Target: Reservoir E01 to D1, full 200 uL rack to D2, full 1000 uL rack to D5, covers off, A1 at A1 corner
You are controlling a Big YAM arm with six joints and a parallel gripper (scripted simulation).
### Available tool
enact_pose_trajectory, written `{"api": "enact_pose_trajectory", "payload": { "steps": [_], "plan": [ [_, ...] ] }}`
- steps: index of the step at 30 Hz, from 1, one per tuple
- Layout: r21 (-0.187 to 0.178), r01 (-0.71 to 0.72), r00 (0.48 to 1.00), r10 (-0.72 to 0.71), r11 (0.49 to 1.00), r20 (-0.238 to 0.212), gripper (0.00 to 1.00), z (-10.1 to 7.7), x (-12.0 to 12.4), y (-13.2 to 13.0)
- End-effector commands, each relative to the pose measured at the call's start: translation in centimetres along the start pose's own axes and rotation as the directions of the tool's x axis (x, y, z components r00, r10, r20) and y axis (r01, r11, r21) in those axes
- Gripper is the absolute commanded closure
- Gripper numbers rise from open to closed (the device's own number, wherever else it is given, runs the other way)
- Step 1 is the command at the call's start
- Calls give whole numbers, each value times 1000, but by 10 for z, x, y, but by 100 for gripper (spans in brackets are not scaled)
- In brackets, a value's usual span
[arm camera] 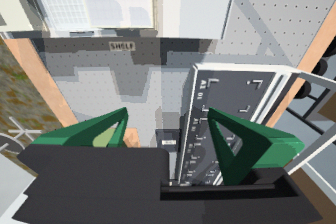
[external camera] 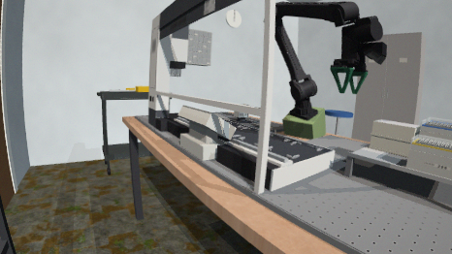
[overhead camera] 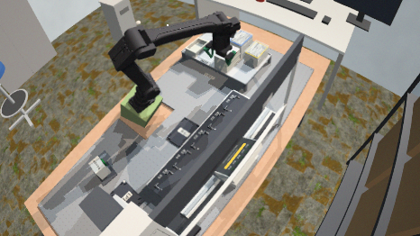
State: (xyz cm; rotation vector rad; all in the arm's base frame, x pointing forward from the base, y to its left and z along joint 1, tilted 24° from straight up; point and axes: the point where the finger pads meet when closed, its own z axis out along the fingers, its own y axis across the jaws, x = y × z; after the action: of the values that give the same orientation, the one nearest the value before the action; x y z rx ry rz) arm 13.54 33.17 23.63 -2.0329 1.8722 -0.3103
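- Several boxes sit on the SHELF [overhead camera: 241,78], the raised grey platform at the far end of the worktop [overhead camera: 81,153] from where I watch; none stands on the deck.
- I see my claw [external camera: 350,80] spread to its full width with nothing between its green fingers, hanging in the air well above the SHELF.
- From above, the arm [overhead camera: 171,31] stretches from its green pedestal [overhead camera: 131,113] out over the SHELF's near edge.
- The reservoir [overhead camera: 196,48] looks to me like a pale open tray with a white rim, at the SHELF's left end, just beside the claw in the top view.
- One tip rack [overhead camera: 241,39] shows a blue-tinted top; another tip rack [overhead camera: 256,50] beside it shows a yellowish band along its side. I cannot read their size labels.
- In the exterior view the racks [external camera: 432,141] stand stacked-looking at the right edge with pale dotted tops, next to a plain cream box [external camera: 394,132].
- My wrist view shows the "SHELF" label [arm camera: 122,46] ahead and the dark deck [arm camera: 230,100] with white corner brackets and an "A1" mark to the right.
- The deck positions [overhead camera: 198,140] I can see hold no labware.
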Motion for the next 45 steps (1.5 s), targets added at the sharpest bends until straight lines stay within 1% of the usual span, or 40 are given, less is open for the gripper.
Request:
{"api": "enact_pose_trajectory", "payload": {
  "steps": [1,3,6,7,9,11,18,21,23,24,25,26,27,31,32,33,34,37,38,40,41,45],
  "plan": [
    [11,-47,999,47,999,16,0,-8,6,-7],
    [25,-59,996,57,998,73,0,-29,-11,-17],
    [25,-56,996,54,998,76,0,-29,-12,-16],
    [10,-24,999,23,1000,27,0,-11,1,5],
    [7,-20,1000,20,1000,20,0,-10,3,16],
    [2,-12,1000,12,1000,1,0,-4,2,28],
    [3,-15,1000,15,1000,7,0,-6,1,62],
    [2,-9,1000,9,1000,-6,0,-1,2,79],
    [2,-9,1000,9,1000,-6,0,-1,2,79],
    [5,-29,999,29,1000,40,0,-17,-14,76],
    [3,-17,1000,17,1000,12,0,-7,-4,86],
    [3,-10,1000,10,1000,-4,0,-1,2,94],
    [2,-9,1000,9,1000,-6,0,-1,3,99],
    [3,-10,1000,10,1000,-3,0,-1,2,119],
    [2,-15,1000,15,1000,9,0,-6,-2,122],
    [2,-17,1000,17,1000,13,0,-7,-3,127],
    [3,-11,1000,11,1000,0,0,-2,2,134],
    [3,-9,1000,9,1000,-3,0,-1,3,149],
    [2,-13,1000,13,1000,5,0,-4,0,154],
    [2,-13,1000,13,1000,5,0,-4,0,154],
    [-5,-28,999,28,1000,38,0,-16,-12,155],
    [1,-12,1000,12,1000,2,0,-1,3,180]
  ]
}}
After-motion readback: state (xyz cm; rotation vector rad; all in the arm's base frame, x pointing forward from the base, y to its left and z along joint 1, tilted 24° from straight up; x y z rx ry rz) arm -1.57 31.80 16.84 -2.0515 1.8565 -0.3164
